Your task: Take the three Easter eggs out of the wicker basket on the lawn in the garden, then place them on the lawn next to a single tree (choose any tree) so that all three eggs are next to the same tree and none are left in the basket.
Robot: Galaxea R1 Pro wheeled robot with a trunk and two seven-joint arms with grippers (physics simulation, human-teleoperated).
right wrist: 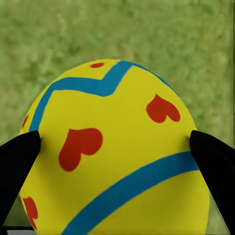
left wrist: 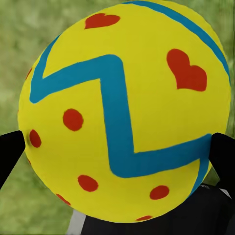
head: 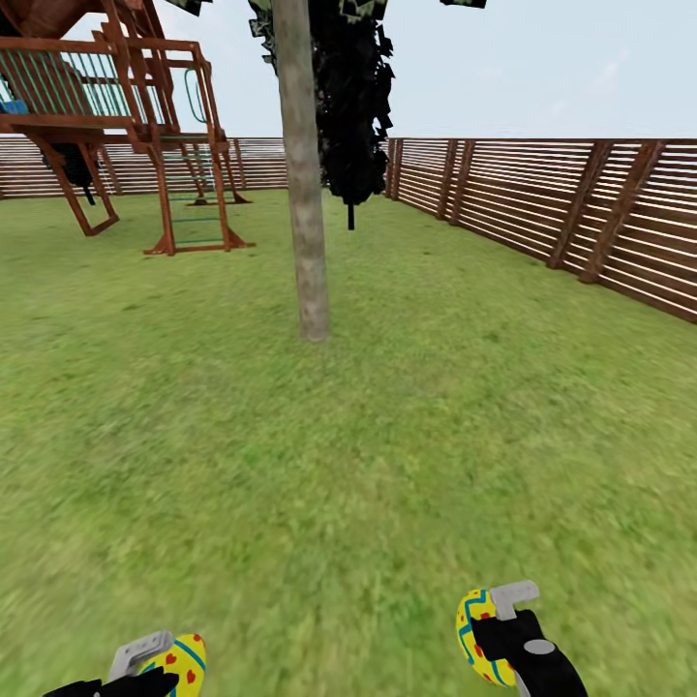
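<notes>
Green lawn (head: pixel 387 455) stretches wide across the head view, mottled light and dark, running all the way back to a brown slatted fence (head: pixel 581 213) that wraps the rear and right side of the garden under a pale sky. Big wooden playset (head: pixel 126 126) stands off at the far left, red-brown beams, green rungs on its ladder, a sliver of blue at its edge. Front and centre rises the tree (head: pixel 305 194), a thick pale grey-brown mottled trunk planted in the grass well ahead of the arms, its crown cut off by the frame, and right behind it hangs a near-black conifer (head: pixel 353 106) by the fence corner. Down at the bottom edge, both arms are carrying! The right gripper (head: pixel 489 629) has its black fingers clamped on the right-hand egg (head: pixel 474 634), a bright yellow shell with a teal zigzag and red marks; the right wrist view shows that egg (right wrist: pixel 117 156) pinched between two dark fingertips (right wrist: pixel 17 161), red hearts and teal bands facing up, blurred grass beyond. Over on the other side, the left gripper (head: pixel 160 668) is closed around the left-hand egg (head: pixel 184 663), and the left wrist view shows that egg (left wrist: pixel 125 112) huge and close, teal zigzag, red hearts and dots, with black fingertips (left wrist: pixel 10 152) pressing each flank.
</notes>
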